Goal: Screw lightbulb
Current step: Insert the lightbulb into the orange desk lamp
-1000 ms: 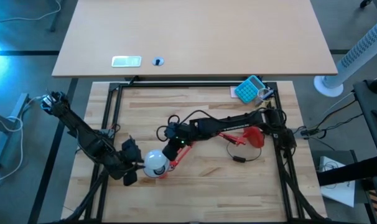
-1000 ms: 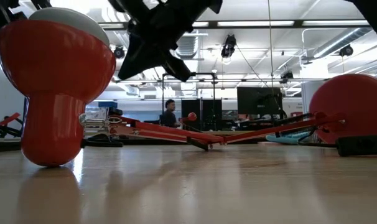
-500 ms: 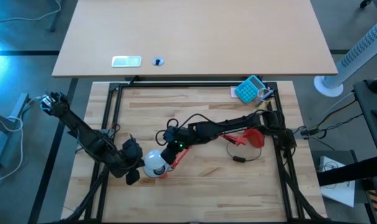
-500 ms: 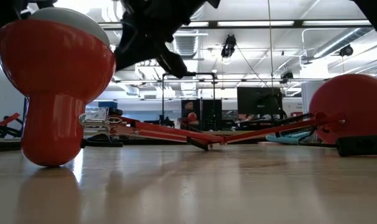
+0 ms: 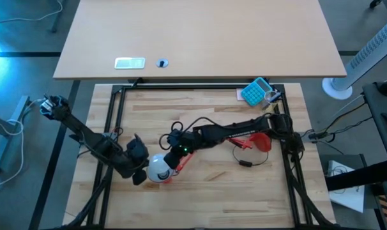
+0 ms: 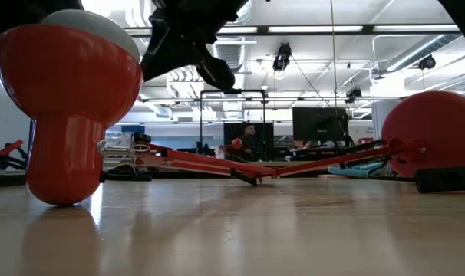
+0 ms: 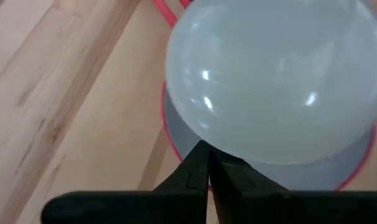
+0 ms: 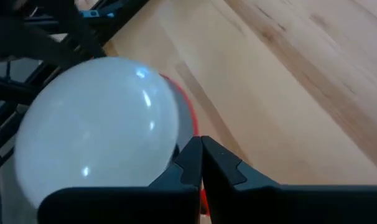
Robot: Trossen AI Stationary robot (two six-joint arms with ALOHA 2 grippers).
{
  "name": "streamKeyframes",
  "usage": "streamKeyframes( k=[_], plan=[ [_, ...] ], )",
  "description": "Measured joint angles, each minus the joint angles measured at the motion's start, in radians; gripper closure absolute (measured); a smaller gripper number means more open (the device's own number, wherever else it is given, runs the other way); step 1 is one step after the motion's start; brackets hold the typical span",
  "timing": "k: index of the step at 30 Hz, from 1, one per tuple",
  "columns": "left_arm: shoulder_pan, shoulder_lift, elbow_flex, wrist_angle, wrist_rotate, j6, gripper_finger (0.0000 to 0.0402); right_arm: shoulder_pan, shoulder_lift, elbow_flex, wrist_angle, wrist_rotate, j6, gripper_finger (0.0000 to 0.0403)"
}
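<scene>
The white lightbulb [image 5: 158, 167] sits dome up in the red lamp shade [image 6: 64, 100], which stands on the wooden table on its narrow neck. It also shows in the left wrist view [image 7: 275, 81] and the right wrist view [image 8: 95, 137]. My left gripper [image 7: 207, 152] is shut, its tips at the dome's lower edge, on the bulb's left side [image 5: 141, 168]. My right gripper [image 8: 200, 146] is shut beside the shade's rim [image 8: 190, 115], on the bulb's far right side [image 5: 176, 155]. The bulb's screw base is hidden in the shade. My left gripper's shut fingertips [image 7: 198, 155] stand at the dome's lower edge [image 7: 204, 140], just above the shade's grey inside. I cannot tell whether they touch it. My right gripper's shut fingertips [image 8: 191, 155] stand next to the shade's red rim. I cannot tell whether they touch it.
The lamp's red jointed arm [image 5: 235, 142] runs right to its round red base [image 5: 262, 140], with a black cord [image 5: 244, 163] beside it. A blue calculator [image 5: 256, 91] lies at the far right. A black frame [image 5: 113, 121] borders the table.
My left gripper has gone a little toward the table's right and far edge, closer to the bulb. My right gripper has shifted slightly toward the shade. The bulb and shade have stayed where they were.
</scene>
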Motion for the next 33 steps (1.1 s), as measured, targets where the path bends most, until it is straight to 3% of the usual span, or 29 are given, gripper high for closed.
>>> streamKeyframes(
  k=[11, 19, 27, 33],
  plan=[
    [0.018, -0.006, 0.0, -0.035, 0.034, 0.058, 0.0401, 0.053, 0.0, 0.038, -0.023, -0.007, 0.081, 0.0403],
    [0.013, -0.047, -0.001, -0.122, 0.077, 0.04, 0.0401, 0.05, -0.001, 0.069, -0.165, -0.008, 0.096, 0.0403],
    [-0.102, -0.147, 0.001, -0.124, 0.105, -0.073, 0.0401, 0.02, -0.001, 0.073, -0.162, 0.004, 0.093, 0.0403],
    [-0.206, -0.135, -0.001, 0.06, 0.034, -0.033, 0.0401, -0.021, 0.004, 0.07, -0.063, 0.037, 0.0, 0.0403]
  ],
)
